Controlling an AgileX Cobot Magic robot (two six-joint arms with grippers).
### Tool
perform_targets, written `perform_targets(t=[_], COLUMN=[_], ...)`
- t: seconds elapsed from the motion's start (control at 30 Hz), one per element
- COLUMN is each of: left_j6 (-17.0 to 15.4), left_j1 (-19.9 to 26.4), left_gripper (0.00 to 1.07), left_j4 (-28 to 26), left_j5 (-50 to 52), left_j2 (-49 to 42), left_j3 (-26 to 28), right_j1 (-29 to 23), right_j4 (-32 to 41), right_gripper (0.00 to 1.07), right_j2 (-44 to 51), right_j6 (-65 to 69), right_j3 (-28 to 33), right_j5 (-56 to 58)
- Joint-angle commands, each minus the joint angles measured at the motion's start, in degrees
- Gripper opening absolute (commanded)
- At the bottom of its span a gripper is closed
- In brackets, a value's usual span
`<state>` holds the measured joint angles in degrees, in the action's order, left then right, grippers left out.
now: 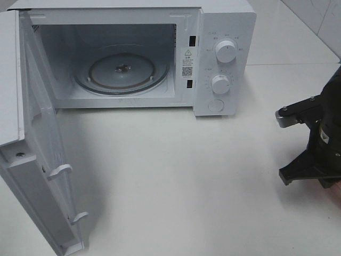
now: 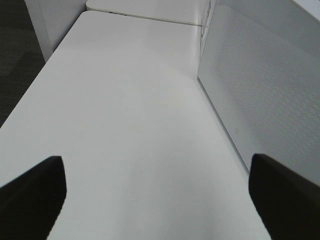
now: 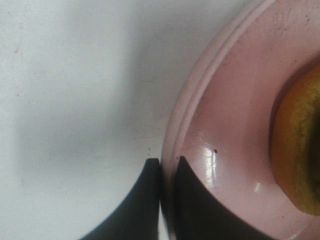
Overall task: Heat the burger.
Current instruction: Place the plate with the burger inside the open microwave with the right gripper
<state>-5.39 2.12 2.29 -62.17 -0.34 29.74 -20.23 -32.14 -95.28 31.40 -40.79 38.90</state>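
Note:
The right wrist view shows the burger only as a golden-brown edge, resting on a shallow pink plate. My right gripper is shut on the plate's rim, one dark finger outside it and one inside. From the exterior high view only the right arm's black wrist shows at the right edge; plate and burger are out of that frame. My left gripper is open, fingers far apart over bare white table with nothing between them.
A white microwave stands at the back, its door swung wide open to the left and its glass turntable bare. The left wrist view shows the door's dotted panel close beside the left gripper, and the table edge.

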Motion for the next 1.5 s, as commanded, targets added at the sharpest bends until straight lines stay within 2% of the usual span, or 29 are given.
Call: perform_targets(t=[0.03, 0.57, 0.73, 1.33, 1.5], left_j6=[0.1, 0.1, 0.1, 0.1, 0.1], left_j1=[-0.1, -0.1, -0.1, -0.1, -0.1], left_gripper=[0.91, 0.91, 0.91, 0.91, 0.91], left_j4=[-0.2, -0.2, -0.2, -0.2, -0.2], left_j5=[0.7, 0.7, 0.7, 0.7, 0.7], left_j2=[-1.0, -1.0, -1.0, -1.0, -1.0], left_j3=[-0.1, -0.1, -0.1, -0.1, -0.1], right_j1=[-0.3, -0.3, -1.8, -14.6, -20.2], right_j4=[-2.5, -3.3, -3.3, -3.3, -3.4], right_gripper=[0.00, 0.00, 0.00, 0.00, 0.00], right_j2=[1.5, 4.5, 4.5, 4.5, 4.5], right_j6=[0.5, 0.5, 0.5, 1.5, 1.6], right_j3=[0.1, 0.1, 0.1, 0.1, 0.1], right_j5=[3.8, 12.7, 14.1, 15.6, 15.8])
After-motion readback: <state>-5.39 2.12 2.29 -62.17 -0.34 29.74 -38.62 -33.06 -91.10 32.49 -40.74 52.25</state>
